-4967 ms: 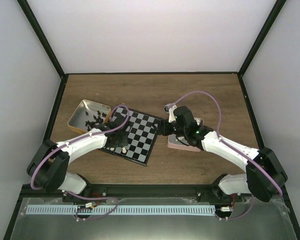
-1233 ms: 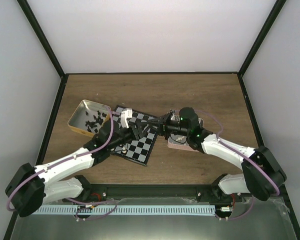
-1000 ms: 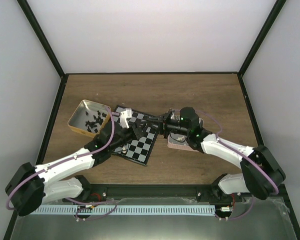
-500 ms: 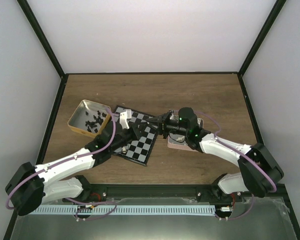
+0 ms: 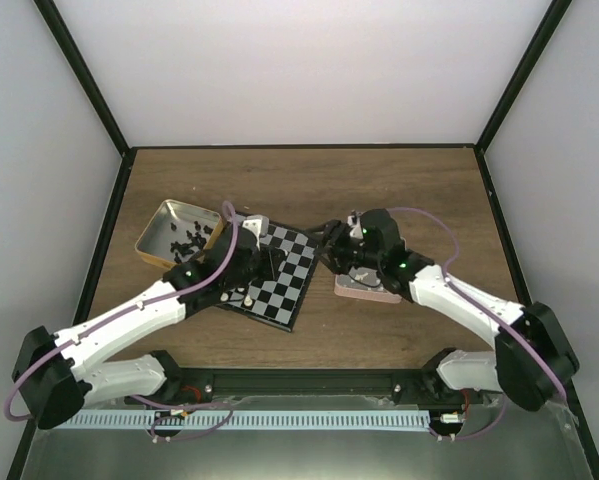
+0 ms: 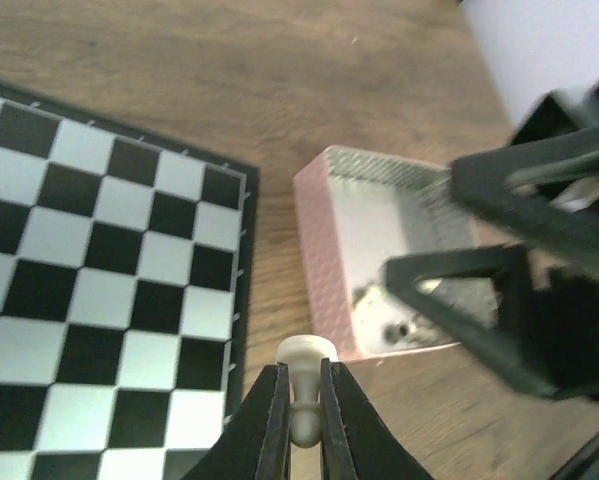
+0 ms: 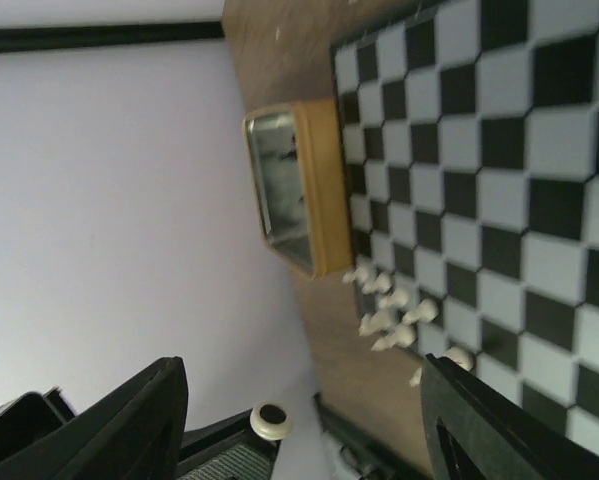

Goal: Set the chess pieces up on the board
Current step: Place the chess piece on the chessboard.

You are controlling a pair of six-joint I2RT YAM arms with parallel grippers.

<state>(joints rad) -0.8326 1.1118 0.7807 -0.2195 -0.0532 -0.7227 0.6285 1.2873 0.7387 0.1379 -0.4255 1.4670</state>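
Note:
The board lies between my arms; it also shows in the left wrist view and the right wrist view. My left gripper is shut on a cream-white pawn and holds it in the air over the board's right edge. Several white pieces stand near the board's near-left corner. My right gripper is open and empty, above the gap between the board and the pink tin. Its black fingers show in the left wrist view.
A yellow tin with several black pieces sits left of the board. A pink tin holding white pieces sits right of the board, under my right arm. Bare wooden table lies behind.
The two grippers were tip to tip over the board's right side. My right gripper has drawn back to the right; the left arm has shifted and holds the pawn.

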